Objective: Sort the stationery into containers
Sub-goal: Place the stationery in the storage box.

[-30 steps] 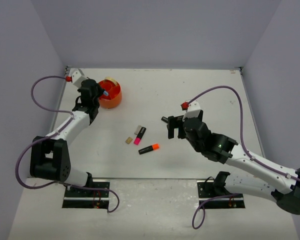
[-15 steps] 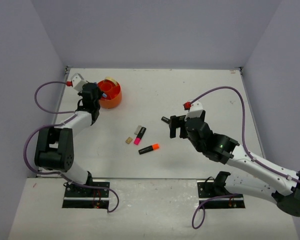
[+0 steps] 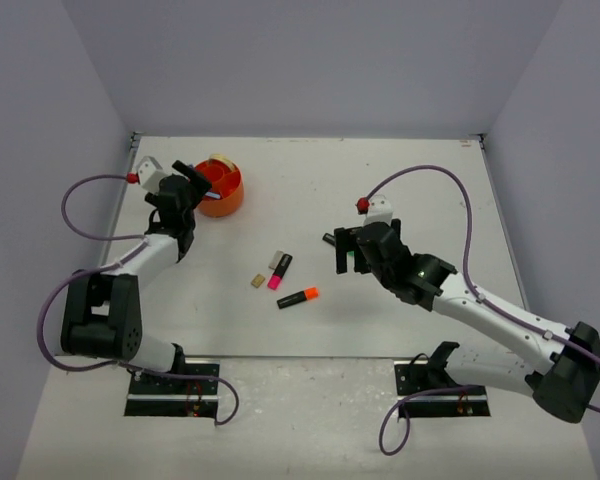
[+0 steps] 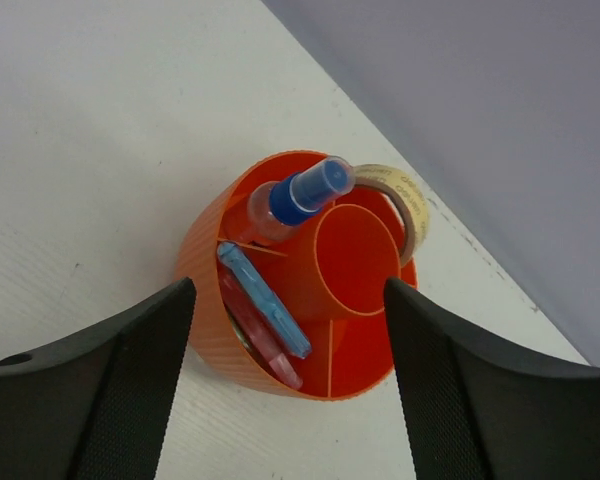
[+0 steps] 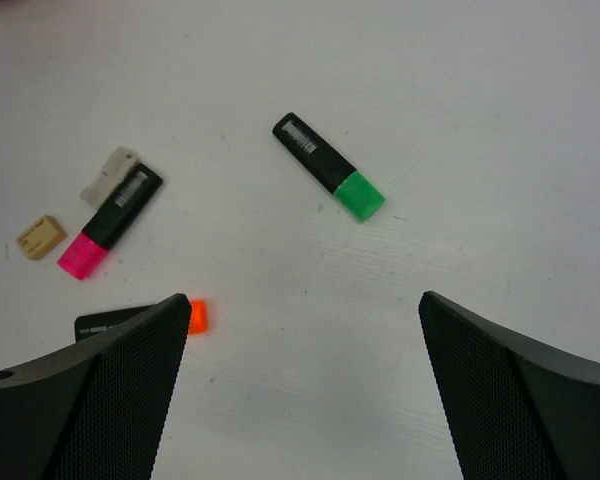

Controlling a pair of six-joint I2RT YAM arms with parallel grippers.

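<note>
The left hand (image 4: 288,288) hangs over the orange tub (image 4: 215,345) with its fingers spread wide and nothing between them. The tub sits at the far left of the tabletop (image 5: 500,110). A clear tube with a blue cap (image 4: 292,198) leans in one compartment, cap up and toward a tan tape ring (image 4: 408,205) that stands on edge at the far rim. In the next compartment a blue piece (image 4: 267,302) and a pink piece (image 4: 258,338) lie side by side, their long axes parallel.

The right hand (image 5: 302,298) is also open and empty, above the loose items mid-tabletop. The green highlighter (image 5: 330,167) lies diagonally, green end toward the lower right in the wrist view. The pink highlighter (image 5: 112,222) points its pink end to the lower left, a pale block (image 5: 108,172) just beside it and a tan block (image 5: 40,237) nearby. The orange highlighter (image 5: 145,318) is partly hidden by a finger. The black bodies carry white barcode-like labels, too small to read.
</note>
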